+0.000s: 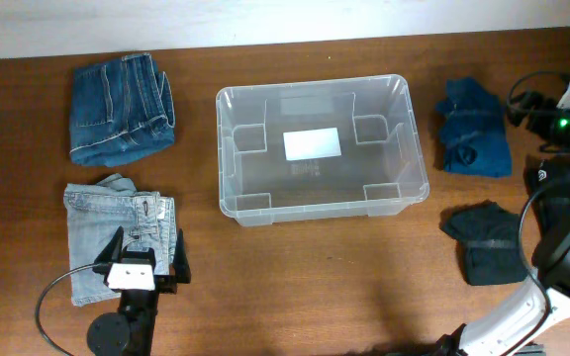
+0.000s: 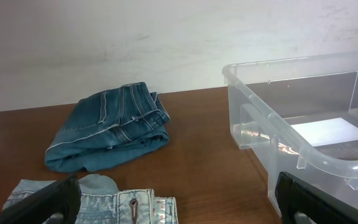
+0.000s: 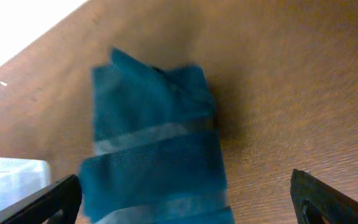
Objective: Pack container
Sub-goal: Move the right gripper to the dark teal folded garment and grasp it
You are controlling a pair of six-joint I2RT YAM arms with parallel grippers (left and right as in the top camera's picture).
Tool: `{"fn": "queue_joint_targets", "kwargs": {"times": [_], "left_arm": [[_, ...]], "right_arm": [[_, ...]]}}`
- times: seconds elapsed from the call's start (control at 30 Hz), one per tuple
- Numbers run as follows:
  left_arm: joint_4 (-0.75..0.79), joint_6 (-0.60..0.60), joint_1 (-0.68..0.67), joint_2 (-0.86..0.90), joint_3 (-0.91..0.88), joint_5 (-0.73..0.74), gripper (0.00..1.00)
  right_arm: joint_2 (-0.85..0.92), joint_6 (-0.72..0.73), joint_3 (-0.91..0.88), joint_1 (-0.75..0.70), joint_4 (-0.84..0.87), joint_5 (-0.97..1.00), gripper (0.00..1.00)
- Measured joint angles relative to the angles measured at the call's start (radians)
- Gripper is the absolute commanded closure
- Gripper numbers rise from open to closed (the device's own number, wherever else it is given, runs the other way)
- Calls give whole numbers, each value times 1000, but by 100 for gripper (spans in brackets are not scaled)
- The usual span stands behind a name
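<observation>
I see container (image 1: 310, 183) mid-table (image 1: 364, 277), mouth up, long axis left-right. Left gripper (image 1: 147, 245) over light jeans (image 1: 92, 232), pointing toward far edge, jaws fully apart, empty. Right gripper (image 1: 524, 121) angled down over blue garment (image 1: 475, 129), jaws wide, holding nothing

1. one clear plastic container (image 1: 228, 148), with one white label (image 1: 312, 144) on its base.
2. two folded pairs of jeans: one dark blue pair (image 1: 122, 109), one pale blue pair (image 1: 107, 232).
3. three other folded clothes: one blue garment (image 1: 475, 127), two black garments (image 1: 488, 242).
</observation>
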Motion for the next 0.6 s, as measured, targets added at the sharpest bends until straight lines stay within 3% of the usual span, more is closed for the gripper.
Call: {"fn": "queue_joint_targets", "kwargs": {"times": [0.23,0.6], "left_arm": [[0,0,0,0,0,0,1],[0,0,0,0,0,0,1]], "right_arm": [[103,-19,0,6,4,-14,1],[127,-45,0,69,-8,-22,1]]}}
